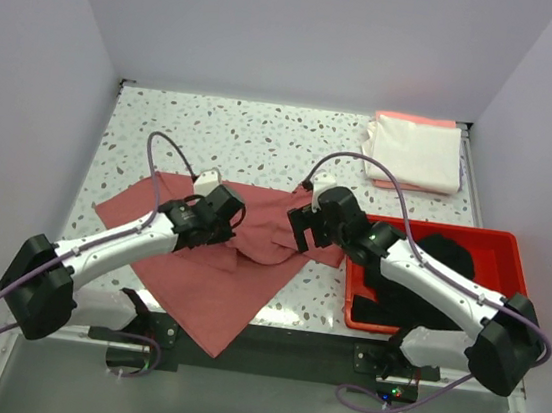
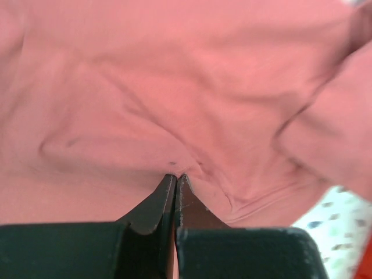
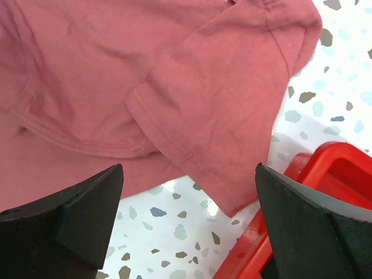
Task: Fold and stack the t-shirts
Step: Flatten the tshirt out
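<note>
At table centre, a soft dusty rose-red short-sleeved cloth t-shirt (image 1: 209,279) is noted, crumpled. The left gripper (image 2: 175,176) is clamped together on a fold of it. The right gripper (image 3: 189,170) is held wide apart, with the loose sleeve (image 3: 221,110) lying directly ahead of it and nearer the right arm.

Pale terrazzo-speckled counter (image 1: 265,135), plain white walls (image 1: 308,29) closing it in at back and both sides, soft even light, black strip (image 1: 279,343) along the near edge.
</note>
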Robot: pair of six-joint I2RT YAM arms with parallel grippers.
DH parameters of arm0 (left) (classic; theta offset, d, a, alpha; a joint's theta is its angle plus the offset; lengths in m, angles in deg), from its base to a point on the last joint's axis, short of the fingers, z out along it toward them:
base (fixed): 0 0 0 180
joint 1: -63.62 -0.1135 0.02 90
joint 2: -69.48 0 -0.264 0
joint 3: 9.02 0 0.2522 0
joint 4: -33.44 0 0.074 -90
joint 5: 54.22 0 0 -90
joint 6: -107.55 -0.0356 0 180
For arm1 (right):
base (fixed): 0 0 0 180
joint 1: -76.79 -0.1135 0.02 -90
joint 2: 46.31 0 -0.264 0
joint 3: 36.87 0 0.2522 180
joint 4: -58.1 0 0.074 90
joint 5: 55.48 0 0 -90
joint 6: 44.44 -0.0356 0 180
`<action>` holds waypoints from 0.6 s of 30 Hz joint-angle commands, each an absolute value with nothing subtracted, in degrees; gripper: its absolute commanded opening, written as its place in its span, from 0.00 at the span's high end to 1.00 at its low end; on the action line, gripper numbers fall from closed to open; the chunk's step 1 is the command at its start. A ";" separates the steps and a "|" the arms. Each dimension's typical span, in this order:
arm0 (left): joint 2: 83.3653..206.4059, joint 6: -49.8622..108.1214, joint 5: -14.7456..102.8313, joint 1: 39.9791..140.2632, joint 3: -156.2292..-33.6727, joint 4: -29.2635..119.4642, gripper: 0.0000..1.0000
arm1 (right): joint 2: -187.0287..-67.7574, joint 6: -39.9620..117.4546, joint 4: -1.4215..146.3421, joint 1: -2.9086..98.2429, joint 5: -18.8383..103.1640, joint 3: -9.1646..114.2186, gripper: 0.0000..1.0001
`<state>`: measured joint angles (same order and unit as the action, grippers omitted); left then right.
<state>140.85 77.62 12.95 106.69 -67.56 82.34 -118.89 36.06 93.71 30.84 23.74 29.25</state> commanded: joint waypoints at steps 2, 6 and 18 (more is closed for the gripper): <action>144.78 70.74 6.52 103.88 -79.70 79.72 1.00 | -115.84 34.05 92.70 31.00 18.44 27.96 0.01; 150.94 63.80 8.53 96.08 -88.33 74.03 1.00 | -114.61 33.26 91.12 31.00 14.32 26.99 0.01; 201.18 46.65 16.14 82.44 -152.96 69.16 1.00 | -116.45 31.76 86.81 33.81 16.06 24.27 0.01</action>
<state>191.39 52.79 12.78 86.54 -138.81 70.21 -115.61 33.59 90.69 32.83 16.04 24.60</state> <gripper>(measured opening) 0.020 0.986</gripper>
